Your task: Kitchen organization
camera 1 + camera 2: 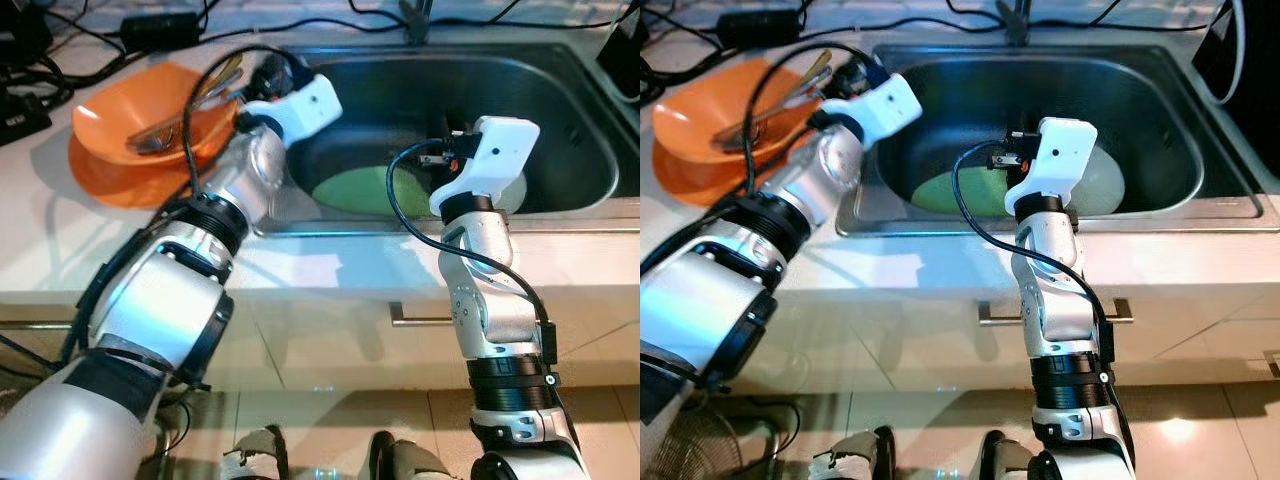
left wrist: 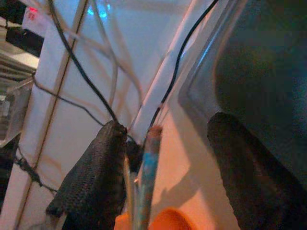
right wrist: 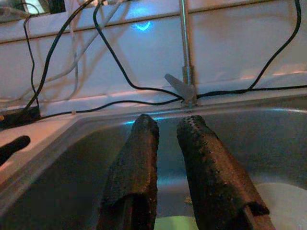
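Utensils [image 1: 180, 115] lie in the orange bowl [image 1: 120, 110] on the bench [image 1: 40, 220], long axes angled toward the sink [image 1: 560, 100]. Left gripper [image 2: 163, 143] jaws spread beside them; right gripper [image 3: 168, 143] jaws slightly parted, empty, above a partly hidden green plate [image 1: 355, 190].

Light falls hard from above and behind, washing the pale counter [image 1: 330, 270] nearly white and leaving bright glare on the silver arms. The steel sink [image 1: 560, 110] stays dark by contrast, with soft reflections along its rim. The orange plates [image 1: 110, 150] glow saturated, casting a soft shadow beside them. Both head views are sharp in the middle, slightly soft low down by the floor, with lines bowing a little at the edges. The wrist views are dimmer and bluish; a cold blue glint sits on the wall [image 3: 144, 26]. The black fingers [image 2: 96, 182] close to the lens are blurred, and the left wrist picture is smeared overall.
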`<state>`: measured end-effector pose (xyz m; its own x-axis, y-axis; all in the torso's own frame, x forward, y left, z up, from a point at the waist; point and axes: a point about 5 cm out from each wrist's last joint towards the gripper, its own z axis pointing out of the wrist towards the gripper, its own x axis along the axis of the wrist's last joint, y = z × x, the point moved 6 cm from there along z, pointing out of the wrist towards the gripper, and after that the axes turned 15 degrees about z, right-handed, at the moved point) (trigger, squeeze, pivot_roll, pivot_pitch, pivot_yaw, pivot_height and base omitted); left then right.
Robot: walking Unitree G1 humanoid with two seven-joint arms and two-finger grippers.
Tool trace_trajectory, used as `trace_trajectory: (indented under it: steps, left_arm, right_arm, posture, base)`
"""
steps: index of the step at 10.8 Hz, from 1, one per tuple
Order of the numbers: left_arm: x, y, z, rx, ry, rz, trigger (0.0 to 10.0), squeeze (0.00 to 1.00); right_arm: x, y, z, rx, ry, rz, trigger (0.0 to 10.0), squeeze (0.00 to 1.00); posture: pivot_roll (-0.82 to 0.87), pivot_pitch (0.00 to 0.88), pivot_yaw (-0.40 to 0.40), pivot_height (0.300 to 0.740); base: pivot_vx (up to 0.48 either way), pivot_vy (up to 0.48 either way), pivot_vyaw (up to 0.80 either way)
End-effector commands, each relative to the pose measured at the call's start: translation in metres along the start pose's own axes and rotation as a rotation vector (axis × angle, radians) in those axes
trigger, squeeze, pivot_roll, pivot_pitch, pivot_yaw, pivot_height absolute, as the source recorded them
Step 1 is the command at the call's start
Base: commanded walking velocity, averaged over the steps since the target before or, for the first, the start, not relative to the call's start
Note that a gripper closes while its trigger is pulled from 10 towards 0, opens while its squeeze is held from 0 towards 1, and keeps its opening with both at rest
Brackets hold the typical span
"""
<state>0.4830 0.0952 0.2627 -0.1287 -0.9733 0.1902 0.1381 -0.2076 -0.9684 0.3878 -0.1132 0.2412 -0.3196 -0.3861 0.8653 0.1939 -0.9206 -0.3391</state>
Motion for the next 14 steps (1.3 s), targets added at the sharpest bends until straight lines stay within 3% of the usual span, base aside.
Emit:
trace_trajectory:
  steps: [1, 2, 3, 7, 10, 13, 14]
  left_arm:
    - [-0.005, -0.008, 0.002, 0.026, -0.027, 0.024, 10.0, 0.00]
    - [-0.008, -0.005, 0.001, 0.017, -0.036, 0.026, 10.0, 0.00]
    - [-0.009, -0.002, 0.000, 0.008, -0.038, 0.029, 0.0, 0.00]
    - [-0.006, -0.002, 0.001, 0.005, -0.029, 0.026, 0.0, 0.00]
    - [-0.004, -0.011, 0.002, 0.038, -0.021, 0.033, 0.0, 0.00]
    - [0.002, -0.026, 0.004, 0.092, 0.009, 0.100, 0.0, 0.00]
    - [0.008, -0.042, 0.005, 0.156, 0.038, 0.154, 0.0, 0.00]
  right_arm:
    - [0.000, -0.001, -0.003, 0.000, -0.008, 0.009, 10.0, 0.00]
    - [-0.002, -0.001, -0.003, 0.000, -0.013, 0.010, 10.0, 0.00]
    - [-0.002, -0.002, -0.003, 0.000, -0.014, 0.012, 10.0, 0.00]
    - [-0.003, -0.001, -0.003, -0.013, -0.015, 0.016, 10.0, 0.00]
    - [-0.003, 0.001, -0.001, -0.018, -0.011, 0.015, 10.0, 0.00]
    - [-0.003, -0.002, 0.007, -0.014, 0.001, 0.026, 10.0, 0.00]
    - [-0.004, -0.004, 0.011, -0.011, 0.006, 0.035, 10.0, 0.00]
  posture:
    - [0.00, 0.219, 0.020, 0.740]
    - [0.00, 0.214, 0.022, 0.740]
    - [0.00, 0.210, 0.026, 0.740]
    - [0.00, 0.211, 0.034, 0.740]
    - [0.01, 0.190, 0.032, 0.740]
    - [0.04, 0.155, 0.035, 0.740]
    - [0.05, 0.138, 0.038, 0.740]
  base:
    - [0.000, 0.000, 0.00]
    - [0.000, 0.000, 0.00]
    - [0.000, 0.000, 0.00]
    - [0.000, 0.000, 0.00]
    - [0.000, 0.000, 0.00]
    - [0.000, 0.000, 0.00]
    - [0.000, 0.000, 0.00]
